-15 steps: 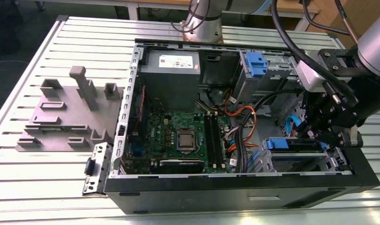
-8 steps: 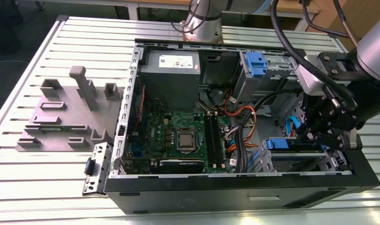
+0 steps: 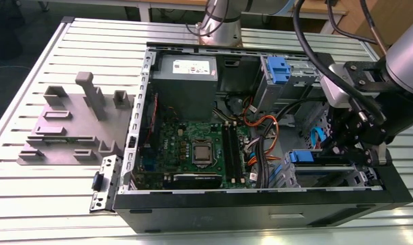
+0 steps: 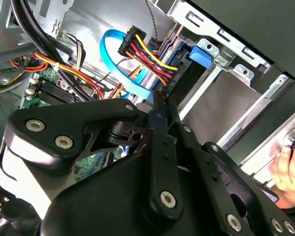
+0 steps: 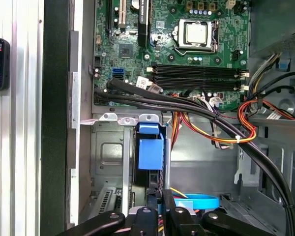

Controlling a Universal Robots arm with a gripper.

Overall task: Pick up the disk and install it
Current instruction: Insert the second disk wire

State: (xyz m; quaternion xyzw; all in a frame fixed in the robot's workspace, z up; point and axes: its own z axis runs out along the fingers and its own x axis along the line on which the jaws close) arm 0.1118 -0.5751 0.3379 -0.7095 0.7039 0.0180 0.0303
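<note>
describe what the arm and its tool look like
The arm is a smooth silver-grey tube. Black cables loop down beside it towards a black wrist block. The tool is matte black, built from angular linked bars dotted with round silver screws.

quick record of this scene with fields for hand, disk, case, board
hand: shut at the cable end of the disk
disk: in the metal drive bay at the case's corner
computer case: open, lying on a slatted table
motherboard: processor exposed, cables running beside it
</note>
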